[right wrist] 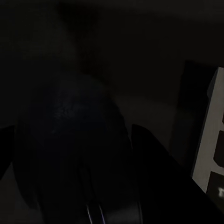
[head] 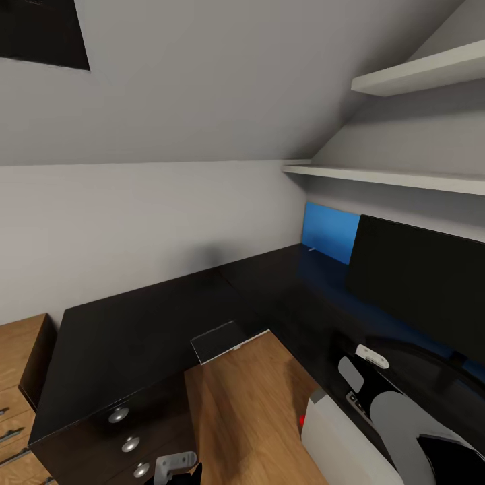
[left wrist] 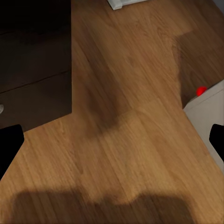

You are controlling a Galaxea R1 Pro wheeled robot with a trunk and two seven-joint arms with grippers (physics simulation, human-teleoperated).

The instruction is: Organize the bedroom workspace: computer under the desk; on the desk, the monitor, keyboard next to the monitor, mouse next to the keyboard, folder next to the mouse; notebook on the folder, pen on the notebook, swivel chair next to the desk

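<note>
Desk (head: 135,330) fills the middle of the head view, black L-shaped top running along the wall and turning right under the monitor (head: 417,283). Left gripper (left wrist: 112,140): fingers spread wide apart w/ nothing between them, black fingertips (left wrist: 9,144) at either side of the left wrist view, hanging over bare wood floor (left wrist: 121,116). Just beside it the dark drawer unit (left wrist: 35,65) face; on the other side a pale grey-white box corner w/ a red light (left wrist: 201,91). Right gripper (right wrist: 70,186): right wrist view too dark, can't tell if jaws are parted or clamped; a rounded dark shape sits between the finger outlines, unidentifiable. Outward in the head view: drawer front w/ three silver knobs (head: 130,444) at the desk's near-left end, wooden unit (head: 20,377) touching or just beside the desk's left edge. Open floor in the inner angle of the L, a small transparent-looking panel (head: 219,340) at the desk's inner corner. Monitor upright on the right wing, black front, a blue panel (head: 328,232) against the wall behind it. Two white shelves (head: 404,178) above the right wing. Left wing of the desk top bare up to the wall.
</note>
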